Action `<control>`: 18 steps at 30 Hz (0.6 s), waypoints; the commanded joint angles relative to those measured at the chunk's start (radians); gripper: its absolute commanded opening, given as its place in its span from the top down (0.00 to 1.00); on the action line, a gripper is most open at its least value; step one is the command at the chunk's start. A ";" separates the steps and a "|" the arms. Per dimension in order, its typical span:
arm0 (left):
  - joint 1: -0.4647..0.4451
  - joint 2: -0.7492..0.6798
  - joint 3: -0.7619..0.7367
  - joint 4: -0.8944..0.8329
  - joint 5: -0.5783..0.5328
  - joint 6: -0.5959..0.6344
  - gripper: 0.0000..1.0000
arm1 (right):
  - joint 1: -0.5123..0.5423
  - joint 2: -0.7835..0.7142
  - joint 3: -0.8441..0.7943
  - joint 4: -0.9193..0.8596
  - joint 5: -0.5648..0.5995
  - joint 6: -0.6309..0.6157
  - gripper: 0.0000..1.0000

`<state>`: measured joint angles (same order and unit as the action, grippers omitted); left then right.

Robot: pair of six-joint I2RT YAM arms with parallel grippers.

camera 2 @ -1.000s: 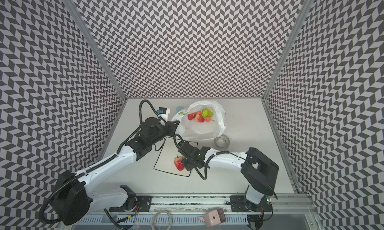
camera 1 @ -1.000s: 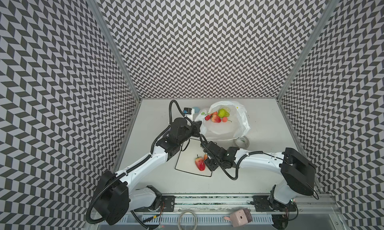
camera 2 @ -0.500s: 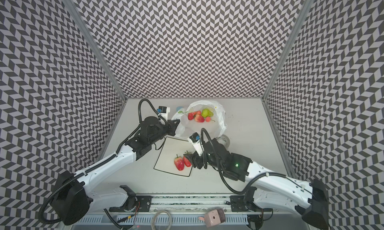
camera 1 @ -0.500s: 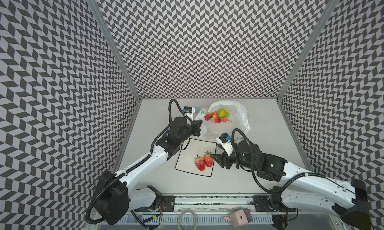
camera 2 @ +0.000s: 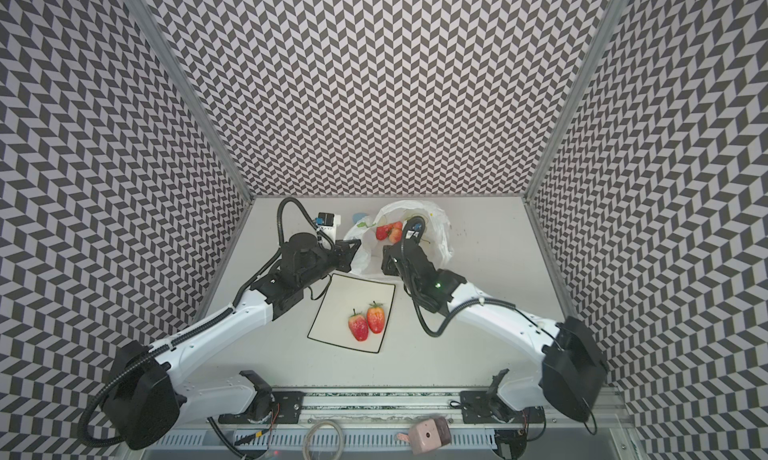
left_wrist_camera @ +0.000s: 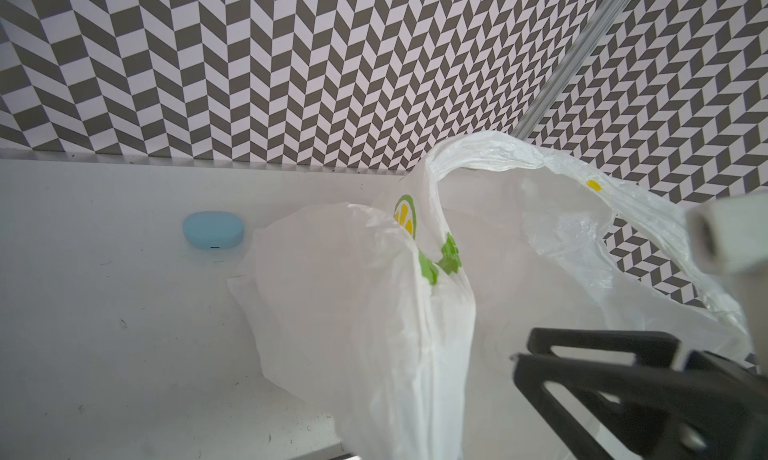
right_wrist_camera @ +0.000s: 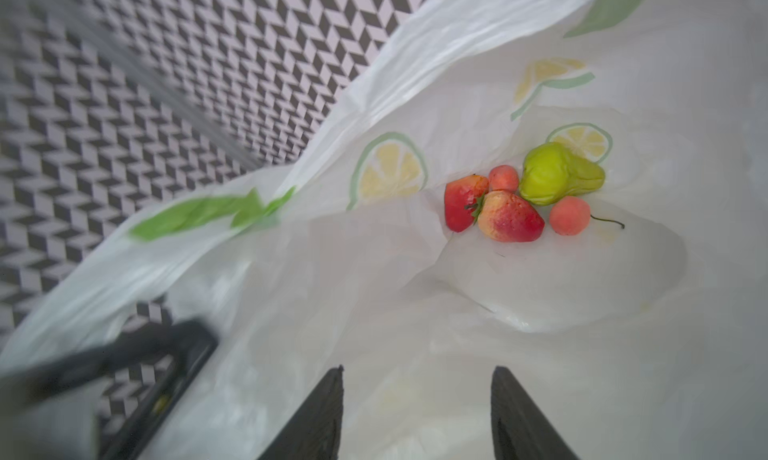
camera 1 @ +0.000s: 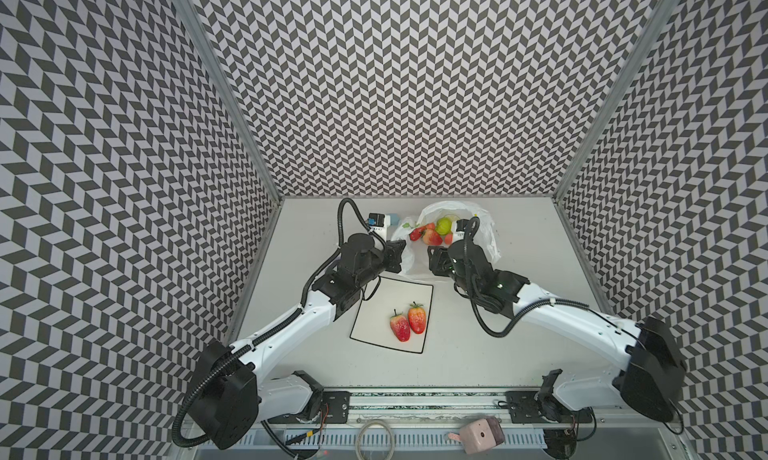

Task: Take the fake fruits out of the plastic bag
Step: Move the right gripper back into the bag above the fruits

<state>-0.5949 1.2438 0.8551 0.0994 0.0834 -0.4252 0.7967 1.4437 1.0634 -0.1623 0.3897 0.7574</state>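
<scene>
A white square plate [camera 1: 374, 314] with a thin black rim lies near the middle of the pale grey table [camera 1: 536, 245] in both top views; a light-blue rounded blob [left_wrist_camera: 213, 229] sits on the table close to the back wall; black-and-white chevron walls [camera 1: 415, 83] enclose three sides; past the metal rail [camera 1: 415, 400] at the front, a pink boxy object [camera 1: 482, 436] lies right of a loop of grey cable [camera 1: 376, 437].

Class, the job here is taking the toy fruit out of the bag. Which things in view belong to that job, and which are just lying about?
Belong to the job: plastic bag; inside it, two strawberries, pear, two small round fruits; on the plate, two more strawberries.
Just lying about: light-blue blob near the back wall; pink box at the front rail.
</scene>
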 commanded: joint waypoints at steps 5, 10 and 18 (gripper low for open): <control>0.003 -0.019 0.014 0.001 0.004 -0.010 1.00 | -0.090 0.197 0.079 0.021 -0.076 0.369 0.39; 0.003 -0.023 0.009 0.002 0.005 -0.017 1.00 | -0.121 0.341 0.170 0.017 -0.084 0.526 0.33; 0.002 -0.027 0.009 0.006 0.024 -0.036 1.00 | -0.193 0.547 0.290 0.101 -0.185 0.756 0.28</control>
<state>-0.5949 1.2415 0.8551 0.0959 0.0883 -0.4435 0.6270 1.9385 1.3022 -0.1238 0.2417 1.3586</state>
